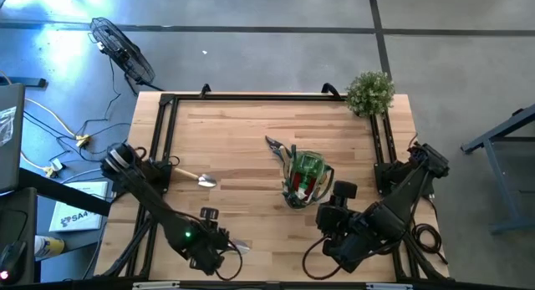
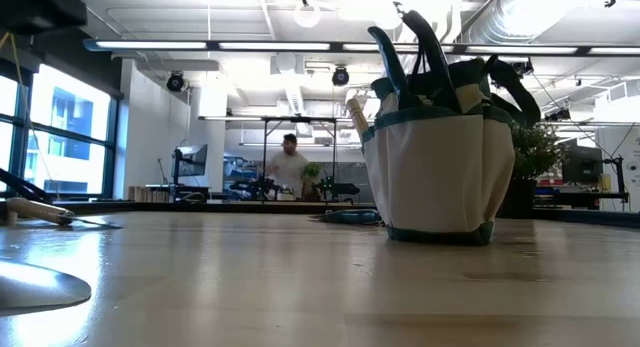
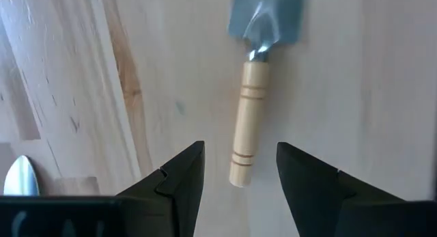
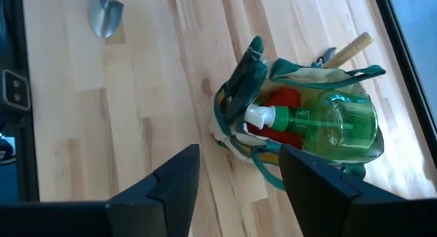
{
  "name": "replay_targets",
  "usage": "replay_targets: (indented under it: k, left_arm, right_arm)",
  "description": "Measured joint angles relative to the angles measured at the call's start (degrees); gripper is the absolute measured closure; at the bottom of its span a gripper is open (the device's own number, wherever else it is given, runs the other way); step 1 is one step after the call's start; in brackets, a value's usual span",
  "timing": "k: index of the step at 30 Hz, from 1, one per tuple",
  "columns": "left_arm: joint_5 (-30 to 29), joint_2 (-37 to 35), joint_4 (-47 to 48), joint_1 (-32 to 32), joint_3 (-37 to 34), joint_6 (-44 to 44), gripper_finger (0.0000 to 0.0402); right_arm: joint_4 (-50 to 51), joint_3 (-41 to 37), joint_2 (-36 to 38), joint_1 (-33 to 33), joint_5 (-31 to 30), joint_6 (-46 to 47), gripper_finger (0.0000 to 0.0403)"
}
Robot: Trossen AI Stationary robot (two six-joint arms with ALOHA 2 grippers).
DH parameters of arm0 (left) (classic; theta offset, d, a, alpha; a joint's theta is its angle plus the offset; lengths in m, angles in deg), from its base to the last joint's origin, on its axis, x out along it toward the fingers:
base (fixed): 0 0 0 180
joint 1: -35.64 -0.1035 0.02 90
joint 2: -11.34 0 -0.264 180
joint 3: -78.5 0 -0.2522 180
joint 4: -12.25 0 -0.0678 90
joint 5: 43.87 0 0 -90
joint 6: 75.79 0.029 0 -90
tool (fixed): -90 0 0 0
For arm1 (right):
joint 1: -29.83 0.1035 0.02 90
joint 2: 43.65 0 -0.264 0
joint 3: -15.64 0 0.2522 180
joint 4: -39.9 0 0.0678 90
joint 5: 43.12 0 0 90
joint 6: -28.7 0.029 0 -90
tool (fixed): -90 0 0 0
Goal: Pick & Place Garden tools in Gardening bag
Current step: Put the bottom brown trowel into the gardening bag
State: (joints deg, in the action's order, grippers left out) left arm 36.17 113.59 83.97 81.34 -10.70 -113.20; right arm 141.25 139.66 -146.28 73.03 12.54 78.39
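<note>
The gardening bag [image 1: 306, 180] stands upright near the middle of the desk [image 1: 251, 131]. It already holds the green spray bottle [image 4: 326, 122], a red glove-like piece [image 4: 281, 100] beneath the bottle, and a wooden handle [image 4: 349, 48] protruding from its far side. Dark pruning shears [image 1: 277, 147] lie on or against the bag's rim on the far left side; whether they sit fully inside cannot be determined.

Remaining work, as judged from the layout: two trowels are still outside the bag. One wooden-handled trowel [image 1: 195, 176] lies flat on the desk well to the left of the bag. A second trowel [image 3: 252, 100] lies under the left tool, near the desk's front edge and slightly nearer to the bag.

Left arm: folded low at the front left corner, with the left tool [image 3: 239, 170] pointing down over the second trowel. The fingers are apart and straddle the end of the handle without touching it. This position suits a descent and a grasp on the handle.

Right arm: bent at the front right, with the right tool [image 4: 239, 170] raised just in front of the bag and aimed toward its opening. The fingers are apart and hold nothing.
</note>
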Motion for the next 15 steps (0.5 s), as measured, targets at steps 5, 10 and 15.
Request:
replay_targets:
  k: [5, 10, 15]
  left_arm:
    - [0.82, 3.08, 0.92, 0.08, 0.00, 0.11, 0.0226]
    - [3.41, 5.67, 0.60, 0.05, 0.02, 0.13, 0.0226]
    - [0.89, 5.79, -0.15, 0.08, 0.04, 0.11, 0.0226]
  right_arm:
    - [-0.23, 0.00, 0.00, 0.09, -0.23, 0.00, 0.0210]
    - [-0.82, 0.00, 0.00, 0.05, -0.25, 0.00, 0.0210]
    - [-0.90, 0.00, 0.00, 0.03, -0.25, 0.00, 0.0210]
